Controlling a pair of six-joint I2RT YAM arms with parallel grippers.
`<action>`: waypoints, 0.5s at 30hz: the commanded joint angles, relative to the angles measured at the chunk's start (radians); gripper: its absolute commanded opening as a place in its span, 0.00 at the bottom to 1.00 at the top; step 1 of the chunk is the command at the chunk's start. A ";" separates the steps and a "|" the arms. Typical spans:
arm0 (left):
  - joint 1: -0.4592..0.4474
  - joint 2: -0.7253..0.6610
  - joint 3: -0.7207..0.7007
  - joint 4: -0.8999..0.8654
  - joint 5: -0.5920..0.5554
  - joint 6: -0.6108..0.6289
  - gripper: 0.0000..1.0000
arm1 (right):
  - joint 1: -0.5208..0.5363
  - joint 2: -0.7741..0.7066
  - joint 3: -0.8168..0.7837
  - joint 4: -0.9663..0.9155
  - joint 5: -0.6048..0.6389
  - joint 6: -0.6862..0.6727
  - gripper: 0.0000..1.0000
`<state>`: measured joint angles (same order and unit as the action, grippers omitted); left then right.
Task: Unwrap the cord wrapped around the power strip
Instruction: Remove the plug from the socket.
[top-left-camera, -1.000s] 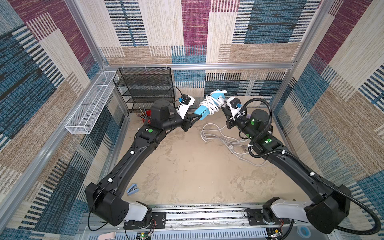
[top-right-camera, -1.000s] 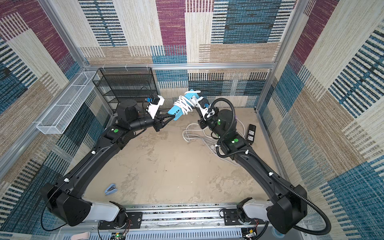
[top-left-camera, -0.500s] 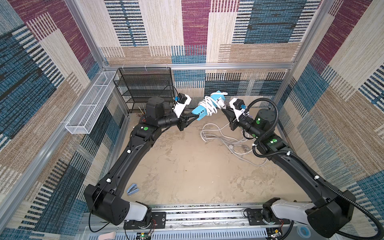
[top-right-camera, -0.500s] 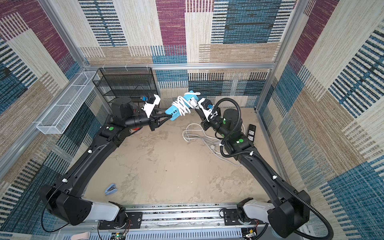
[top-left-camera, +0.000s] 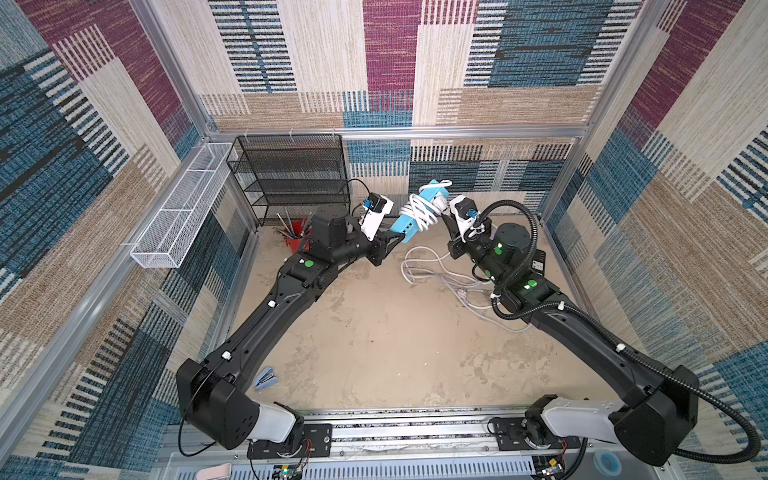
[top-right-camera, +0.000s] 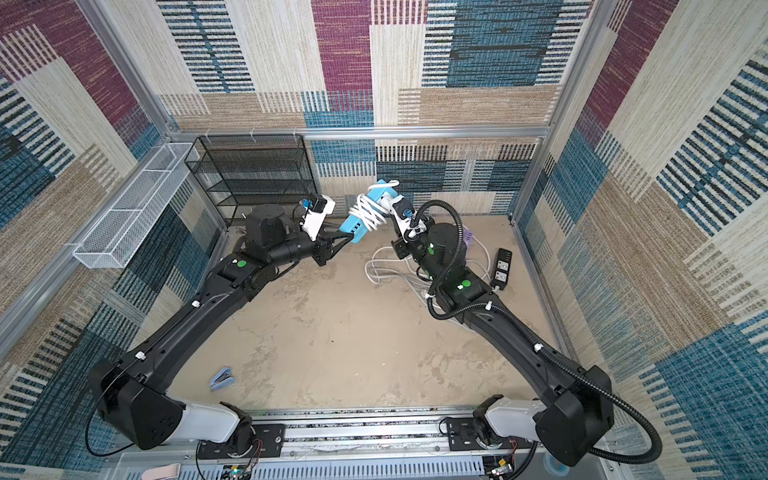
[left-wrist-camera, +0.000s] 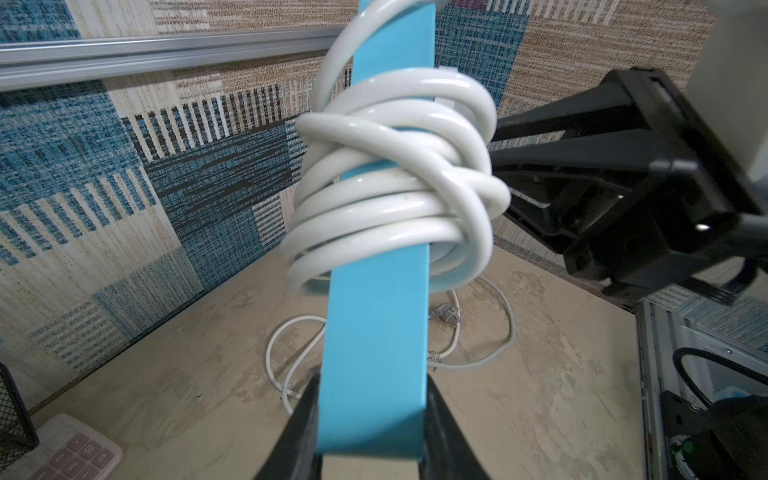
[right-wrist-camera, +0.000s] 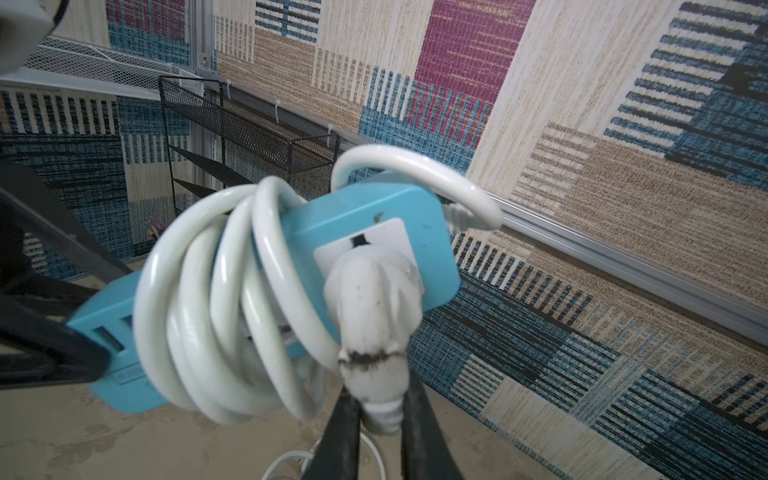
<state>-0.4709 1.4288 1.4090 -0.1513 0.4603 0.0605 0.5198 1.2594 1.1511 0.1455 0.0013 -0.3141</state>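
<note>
A light blue power strip (top-left-camera: 405, 221) (top-right-camera: 352, 227) hangs in the air near the back wall, held between both grippers. A thick white cord (top-left-camera: 420, 208) (left-wrist-camera: 395, 187) is wound in several loops round its middle. My left gripper (top-left-camera: 398, 237) (left-wrist-camera: 372, 415) is shut on the strip's bare lower end (left-wrist-camera: 374, 353). The cord's white plug (right-wrist-camera: 374, 299) sits in a socket on the strip's upper end (right-wrist-camera: 374, 212). My right gripper (top-left-camera: 444, 208) (right-wrist-camera: 380, 403) is shut on that plug's neck.
A black mesh rack (top-left-camera: 291, 178) and a red pencil cup (top-left-camera: 296, 237) stand at the back left, beside a white wire basket (top-left-camera: 178, 208). Loose white cords (top-left-camera: 436, 270) and a black power strip (top-right-camera: 503, 266) lie under the right arm. A blue stapler (top-left-camera: 266, 378) lies front left.
The strip stays raised between the two grippers. Both arms have shifted only slightly, and neither grip has changed.
</note>
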 joint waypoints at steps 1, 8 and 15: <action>0.026 -0.008 0.017 0.041 -0.058 0.004 0.00 | -0.075 -0.037 0.002 0.082 -0.173 0.060 0.00; 0.090 -0.017 0.042 0.015 0.002 -0.003 0.00 | -0.148 -0.053 0.007 0.060 -0.214 0.070 0.00; 0.090 0.001 0.043 0.053 -0.030 -0.072 0.00 | -0.050 -0.041 -0.016 0.087 -0.174 0.048 0.00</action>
<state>-0.3950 1.4216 1.4433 -0.1413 0.6247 0.0578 0.4305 1.2224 1.1355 0.1486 -0.2436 -0.2672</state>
